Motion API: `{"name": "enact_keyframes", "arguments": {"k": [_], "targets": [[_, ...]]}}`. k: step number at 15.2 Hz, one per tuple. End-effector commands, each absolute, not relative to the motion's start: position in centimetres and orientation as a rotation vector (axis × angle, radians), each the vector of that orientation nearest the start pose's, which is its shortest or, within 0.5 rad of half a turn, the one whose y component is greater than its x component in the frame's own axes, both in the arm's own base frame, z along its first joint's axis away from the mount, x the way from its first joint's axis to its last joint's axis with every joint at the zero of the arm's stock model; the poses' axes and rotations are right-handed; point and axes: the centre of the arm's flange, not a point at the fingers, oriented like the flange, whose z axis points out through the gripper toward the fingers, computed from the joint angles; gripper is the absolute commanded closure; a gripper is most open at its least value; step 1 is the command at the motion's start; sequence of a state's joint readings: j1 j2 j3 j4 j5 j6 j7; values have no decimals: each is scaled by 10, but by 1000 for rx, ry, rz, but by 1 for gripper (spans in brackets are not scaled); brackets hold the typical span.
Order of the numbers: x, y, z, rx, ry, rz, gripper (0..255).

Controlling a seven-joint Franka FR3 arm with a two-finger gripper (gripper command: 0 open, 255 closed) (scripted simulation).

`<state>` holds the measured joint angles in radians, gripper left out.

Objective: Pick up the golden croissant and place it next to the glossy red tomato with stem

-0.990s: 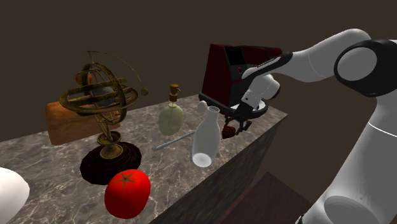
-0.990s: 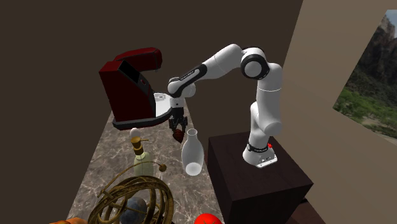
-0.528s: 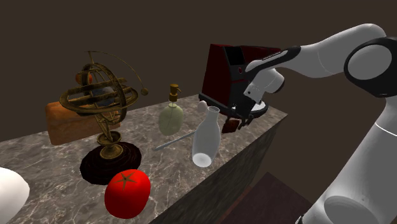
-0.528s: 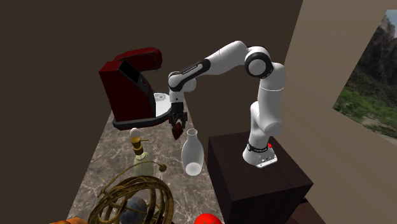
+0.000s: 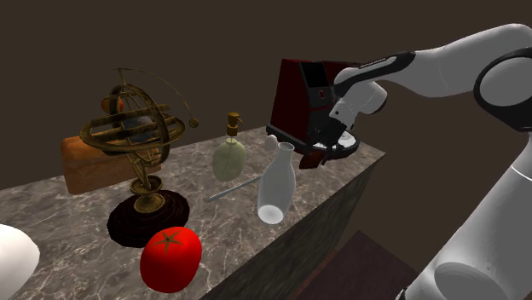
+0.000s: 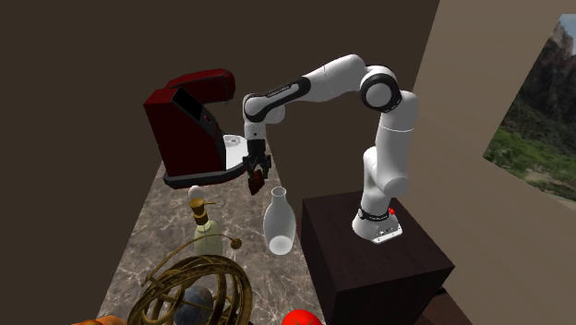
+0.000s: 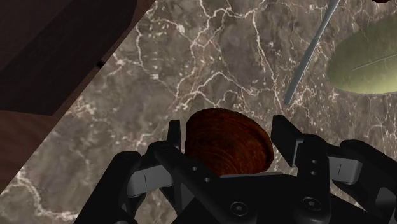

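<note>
Up from where it hung a second ago, the croissant (image 7: 226, 145) now rides about level with the bottle's (image 5: 277, 183) neck, just beside it on the side away from the tomato (image 5: 171, 259). From where I stand it looks dark reddish brown and ridged, not golden. The gripper (image 7: 228, 135) is clenched on it, and its black fingers (image 7: 284, 137) press the pastry from both sides, with marble counter (image 7: 210, 70) showing beyond. In the shoulder view the gripper (image 5: 317, 157) points down beside the bottle's neck, with the croissant (image 5: 311, 161) a small dark lump under it. In the second exterior view the gripper (image 6: 255, 177) and croissant (image 6: 257, 187) hang just above the bottle (image 6: 277, 222).

A dark red machine (image 5: 298, 102) stands behind the bottle, close to the held croissant. On the bottle's other side a thin grey rod (image 5: 234, 188) lies flat on the counter (image 5: 85, 213), running toward a pale green dispenser (image 5: 228, 153). Further from the bottle stands a brass ringed globe (image 5: 136, 128) on a dark base, with a brown loaf (image 5: 85, 166) behind it. The tomato sits well apart from the bottle, near the counter's front edge, just in front of the globe's base.
</note>
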<state>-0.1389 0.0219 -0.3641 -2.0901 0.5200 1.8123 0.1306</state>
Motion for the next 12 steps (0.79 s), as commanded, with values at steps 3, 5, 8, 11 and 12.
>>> {"name": "enact_keyframes", "arguments": {"k": [3, 5, 8, 11, 12], "targets": [[474, -212, 423, -2383, 1063, 265, 255], [474, -212, 433, -2383, 1063, 265, 255], [474, -212, 449, -2383, 1063, 265, 255], [474, -212, 465, -2383, 1063, 265, 255], [474, -212, 470, -2383, 1063, 265, 255]]}}
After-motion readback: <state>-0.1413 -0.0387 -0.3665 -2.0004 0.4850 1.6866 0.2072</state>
